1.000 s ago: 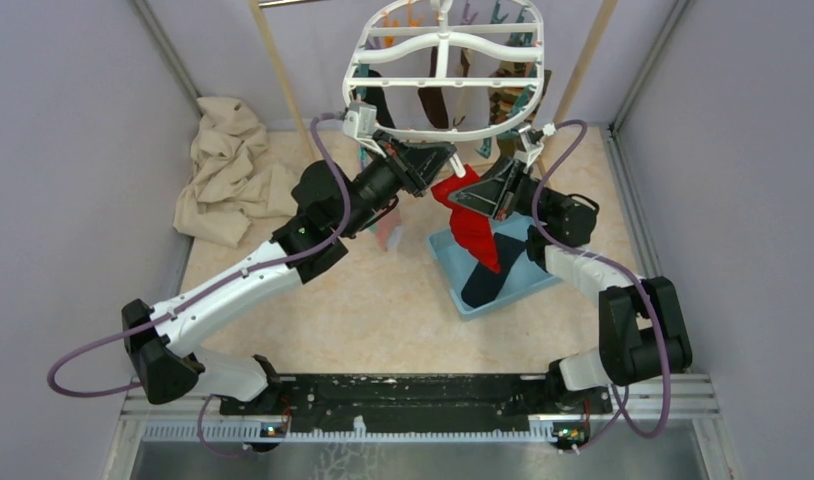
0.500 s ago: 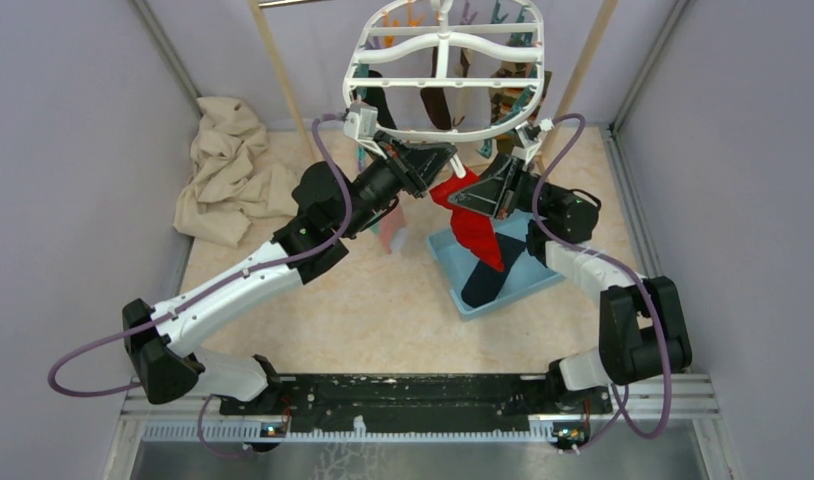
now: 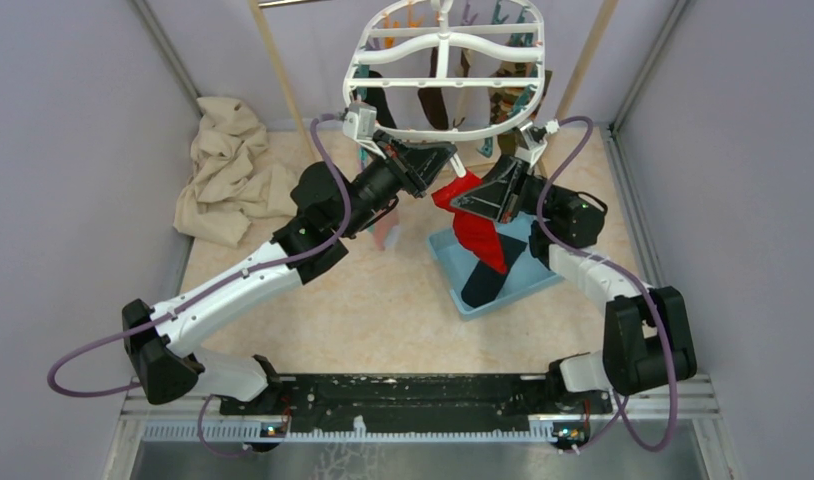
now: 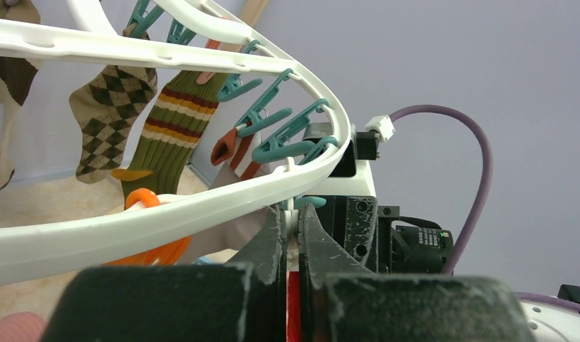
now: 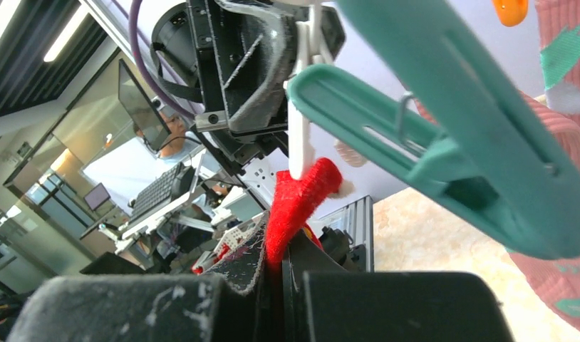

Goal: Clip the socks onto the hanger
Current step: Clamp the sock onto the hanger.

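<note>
Right gripper (image 3: 463, 195) nudges upward; we see it clamped on red sock (image 3: 481, 240), offering cuff to white peg (image 5: 430, 142) left gripper (image 3: 448, 155) pinches steady.

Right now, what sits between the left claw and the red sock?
A white peg, just above the red sock; right wrist view shows it.

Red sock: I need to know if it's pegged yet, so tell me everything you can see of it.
The red sock is plain bright knit, soft and flat. The right hand is shut on its upper end, holding it up just below the hanger rim; the rest hangs down above the dark sock in the blue tray. In the right wrist view its bunched top edge touches a white peg by a teal peg. No peg grips it yet.
</note>
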### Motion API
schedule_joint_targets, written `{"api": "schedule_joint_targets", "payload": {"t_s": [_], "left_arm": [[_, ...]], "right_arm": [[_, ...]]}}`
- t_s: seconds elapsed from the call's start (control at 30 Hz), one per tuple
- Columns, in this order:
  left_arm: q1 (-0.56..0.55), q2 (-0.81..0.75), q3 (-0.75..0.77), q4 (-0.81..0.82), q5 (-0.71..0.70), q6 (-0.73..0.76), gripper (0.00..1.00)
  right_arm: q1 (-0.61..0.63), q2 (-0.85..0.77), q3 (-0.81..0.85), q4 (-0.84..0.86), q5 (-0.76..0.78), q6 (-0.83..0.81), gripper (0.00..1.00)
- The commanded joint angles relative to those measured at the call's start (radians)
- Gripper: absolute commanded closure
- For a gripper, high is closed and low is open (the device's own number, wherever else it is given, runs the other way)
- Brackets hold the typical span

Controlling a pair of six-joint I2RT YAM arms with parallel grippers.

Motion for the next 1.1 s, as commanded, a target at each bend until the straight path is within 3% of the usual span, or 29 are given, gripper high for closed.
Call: {"api": "schedule_joint_targets", "payload": {"t_s": [0.0,1.07], "left_arm": [[-0.004,-0.028,-0.01,0.019,0.043,0.003,1.0],[-0.004,-0.023,-0.007,0.012,0.06,0.0,1.0]], "right_arm": [[-0.009,-0.045,0.018,0.163,0.005,-0.011,1.0],[-0.009,0.106,0.191,0.163,0.021,-0.006,1.0]]}}
